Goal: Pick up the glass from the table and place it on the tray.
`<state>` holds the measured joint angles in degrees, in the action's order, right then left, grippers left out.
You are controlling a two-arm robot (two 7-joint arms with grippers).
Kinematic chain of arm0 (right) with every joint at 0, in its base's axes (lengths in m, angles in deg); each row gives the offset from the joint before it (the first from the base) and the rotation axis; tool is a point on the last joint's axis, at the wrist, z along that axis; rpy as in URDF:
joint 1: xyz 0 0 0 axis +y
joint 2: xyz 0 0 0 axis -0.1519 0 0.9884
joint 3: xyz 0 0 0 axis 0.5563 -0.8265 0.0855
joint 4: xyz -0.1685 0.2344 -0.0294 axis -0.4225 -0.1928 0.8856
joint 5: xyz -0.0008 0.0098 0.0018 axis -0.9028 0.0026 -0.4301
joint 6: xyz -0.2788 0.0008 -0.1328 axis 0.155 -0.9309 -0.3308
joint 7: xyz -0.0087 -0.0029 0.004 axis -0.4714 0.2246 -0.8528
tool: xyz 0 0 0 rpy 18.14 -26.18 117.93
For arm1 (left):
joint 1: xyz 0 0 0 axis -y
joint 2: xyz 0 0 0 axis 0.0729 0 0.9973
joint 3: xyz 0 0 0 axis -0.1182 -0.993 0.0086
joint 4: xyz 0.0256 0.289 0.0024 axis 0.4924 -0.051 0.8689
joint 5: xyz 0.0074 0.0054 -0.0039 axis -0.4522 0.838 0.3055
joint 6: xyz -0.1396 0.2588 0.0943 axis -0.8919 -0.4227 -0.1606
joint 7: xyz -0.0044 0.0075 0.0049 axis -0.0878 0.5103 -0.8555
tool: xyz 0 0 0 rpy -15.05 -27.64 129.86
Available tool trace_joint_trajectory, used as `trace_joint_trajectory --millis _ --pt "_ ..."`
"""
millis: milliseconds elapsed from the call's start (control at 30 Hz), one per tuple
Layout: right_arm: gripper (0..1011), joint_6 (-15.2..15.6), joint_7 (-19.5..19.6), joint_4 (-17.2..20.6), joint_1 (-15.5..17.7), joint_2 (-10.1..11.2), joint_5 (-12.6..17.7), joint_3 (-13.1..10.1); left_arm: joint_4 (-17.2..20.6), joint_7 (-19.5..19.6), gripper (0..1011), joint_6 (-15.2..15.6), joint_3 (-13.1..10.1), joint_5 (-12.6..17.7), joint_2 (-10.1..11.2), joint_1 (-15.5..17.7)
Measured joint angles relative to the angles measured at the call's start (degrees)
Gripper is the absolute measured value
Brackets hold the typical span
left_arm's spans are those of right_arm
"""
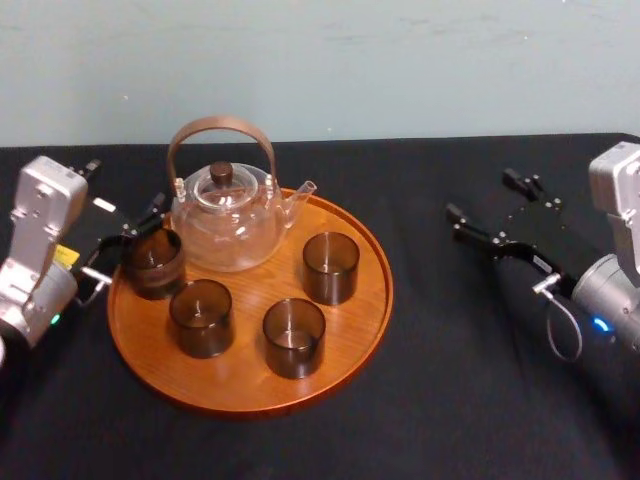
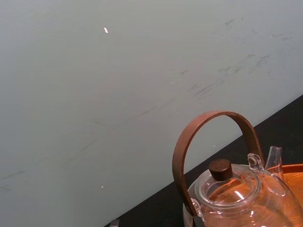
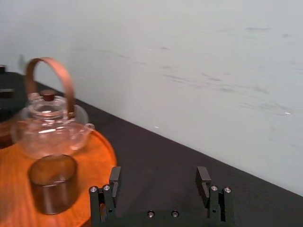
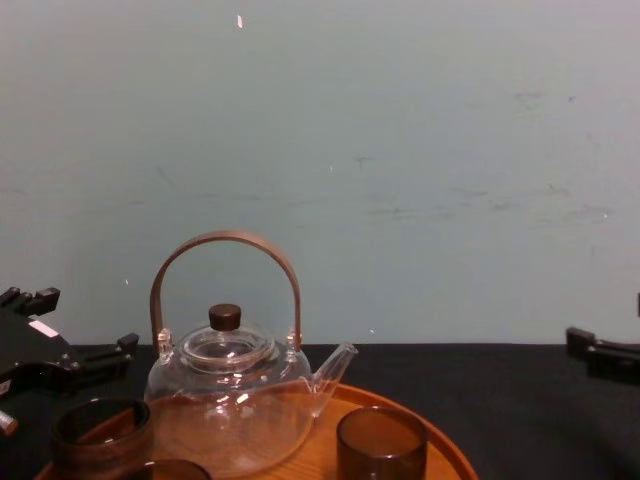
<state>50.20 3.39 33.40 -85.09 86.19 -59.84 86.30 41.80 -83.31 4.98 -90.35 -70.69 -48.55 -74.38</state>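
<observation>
The glass [image 1: 152,263], a short smoky-brown tumbler, stands upright at the left edge of the round wooden tray [image 1: 350,330], just inside the rim. It also shows in the chest view, low at the left [image 4: 100,432]. My left gripper [image 1: 130,238] is right at it from the left, open, with both fingers behind the glass and slightly above it [image 4: 75,345]. My right gripper [image 1: 482,197] hovers open and empty over the black cloth, well right of the tray [image 3: 158,176].
A clear glass teapot [image 1: 228,210] with an arched brown handle stands at the tray's back, close behind the glass. Three more dark tumblers [image 1: 330,267] [image 1: 201,317] [image 1: 293,337] are on the tray. A pale wall rises behind the black-covered table [image 1: 470,380].
</observation>
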Motion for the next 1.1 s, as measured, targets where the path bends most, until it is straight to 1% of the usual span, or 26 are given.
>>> trace_joint_trajectory --millis 33,167,367,400,567,733,1100 --pt "1003 -0.3 0.8 -0.4 0.2 -0.6 -0.4 -0.5 0.0 0.0 1001 0.0 0.0 0.0 0.0 0.0" --pt "1003 -1.0 1.9 -2.0 0.3 -1.8 -0.9 -1.3 0.0 0.0 1001 0.0 0.0 0.0 0.0 0.0" --pt "1002 -2.7 1.8 -5.1 -0.3 -3.7 -1.4 -2.0 0.0 0.0 1001 0.0 0.0 0.0 0.0 0.0" --pt "1002 -2.7 1.8 -5.1 -0.3 -3.7 -1.4 -2.0 0.0 0.0 1001 0.0 0.0 0.0 0.0 0.0" --pt "1002 -3.4 1.1 -7.6 -1.2 -5.3 -2.0 -2.4 0.0 0.0 1002 0.0 0.0 0.0 0.0 0.0" --pt "1002 -3.4 0.8 -8.6 -1.5 -6.1 -2.6 -2.6 0.0 0.0 1001 0.0 0.0 0.0 0.0 0.0" --pt "1003 -3.4 0.8 -8.5 -1.5 -5.9 -2.5 -2.6 0.0 0.0 1001 0.0 0.0 0.0 0.0 0.0"
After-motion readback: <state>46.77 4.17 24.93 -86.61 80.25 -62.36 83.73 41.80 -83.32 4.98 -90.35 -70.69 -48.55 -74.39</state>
